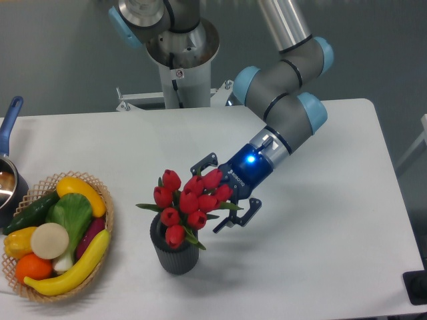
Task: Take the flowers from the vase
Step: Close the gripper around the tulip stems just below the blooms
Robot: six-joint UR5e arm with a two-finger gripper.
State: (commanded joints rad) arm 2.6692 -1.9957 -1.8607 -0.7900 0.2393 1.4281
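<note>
Flowers (189,202): red tulips with green leaves, seated in the vase (176,254), heads upright and leaning slightly right. Vase: dark ribbed cylinder, standing on the table (320,253), left of centre, near the front edge.

Fixed camera, single view. Gripper (215,193): positioned at the right side of the bunch, fingers spread wide, one finger seen behind the upper blooms and the other below the lowest right-hand leaf. The rightmost blooms are bracketed by the fingers; contact cannot be confirmed. A blue light is shown on the wrist.

Basket (100,257): at the left, holding vegetables, well apart from the vase. Pot (8,180): at the left edge, partly cut off.

Progress: approach judged nearly complete. Outstanding: closing on the bunch, lifting clear of the vase.
</note>
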